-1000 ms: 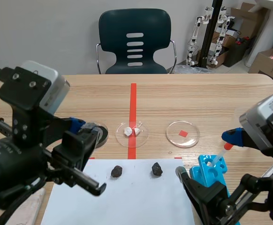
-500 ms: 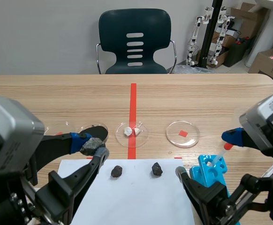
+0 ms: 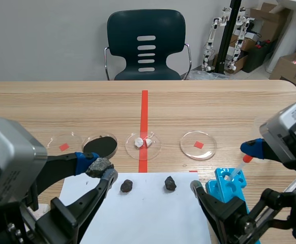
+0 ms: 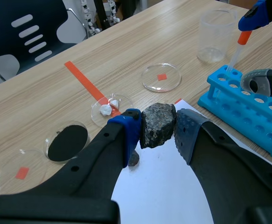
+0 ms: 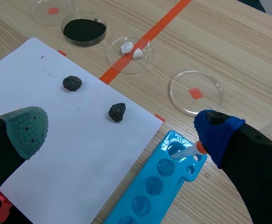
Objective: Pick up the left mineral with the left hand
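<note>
A grey, rough mineral (image 4: pixel 157 123) is pinched between the blue and grey pads of my left gripper (image 4: pixel 158 134), which is shut on it and holds it above the table. In the scene view the same mineral (image 3: pixel 99 165) hangs over the far left corner of the white paper (image 3: pixel 148 216). Two smaller dark minerals (image 3: pixel 126 185) (image 3: pixel 170 183) lie on the paper's far edge. My right gripper (image 5: pixel 119 135) stands open over the paper's right side, its blue fingertip (image 5: pixel 216 131) against a red-collared dropper (image 5: pixel 199 147).
A blue tube rack (image 3: pixel 230 189) stands right of the paper. Beyond the paper sit several petri dishes: one with a red square (image 3: pixel 63 144), one with black powder (image 3: pixel 100 146), one with white lumps (image 3: pixel 143 143), another with a red square (image 3: pixel 198 145). A clear beaker (image 4: pixel 216 36) stands beyond the rack.
The left arm has risen slightly and drawn back toward the camera, uncovering the two leftmost dishes. The mineral stays gripped and has shifted slightly nearer. The right arm has not moved.
</note>
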`<action>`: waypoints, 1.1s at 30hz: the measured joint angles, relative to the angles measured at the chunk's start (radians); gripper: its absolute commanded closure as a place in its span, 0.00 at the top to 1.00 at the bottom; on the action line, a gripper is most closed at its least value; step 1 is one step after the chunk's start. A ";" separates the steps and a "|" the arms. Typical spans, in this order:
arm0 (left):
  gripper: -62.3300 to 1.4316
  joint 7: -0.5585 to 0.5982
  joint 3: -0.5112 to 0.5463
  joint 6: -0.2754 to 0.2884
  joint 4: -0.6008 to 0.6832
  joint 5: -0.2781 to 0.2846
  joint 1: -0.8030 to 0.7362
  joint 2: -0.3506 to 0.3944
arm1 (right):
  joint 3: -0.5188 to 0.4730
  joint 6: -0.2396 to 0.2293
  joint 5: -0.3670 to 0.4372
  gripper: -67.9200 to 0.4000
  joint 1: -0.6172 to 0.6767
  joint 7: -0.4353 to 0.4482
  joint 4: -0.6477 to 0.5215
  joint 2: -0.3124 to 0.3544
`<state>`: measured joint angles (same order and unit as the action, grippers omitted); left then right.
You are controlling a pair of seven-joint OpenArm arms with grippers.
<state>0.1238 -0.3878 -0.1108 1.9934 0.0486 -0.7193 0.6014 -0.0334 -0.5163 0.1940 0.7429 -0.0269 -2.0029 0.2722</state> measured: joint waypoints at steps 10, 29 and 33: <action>0.27 -0.011 0.000 -0.008 0.000 0.000 0.005 0.000 | 0.000 0.000 0.000 1.00 0.000 0.000 0.000 0.000; 0.27 -0.011 0.004 -0.008 0.000 0.000 0.005 0.000 | 0.000 0.000 0.000 1.00 0.000 0.000 0.000 0.000; 0.27 -0.011 0.004 -0.008 0.000 0.000 0.005 0.000 | 0.000 0.000 0.000 1.00 0.000 0.000 0.000 0.000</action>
<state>0.1131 -0.3840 -0.1188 1.9930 0.0490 -0.7147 0.6014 -0.0334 -0.5163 0.1940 0.7429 -0.0269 -2.0029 0.2722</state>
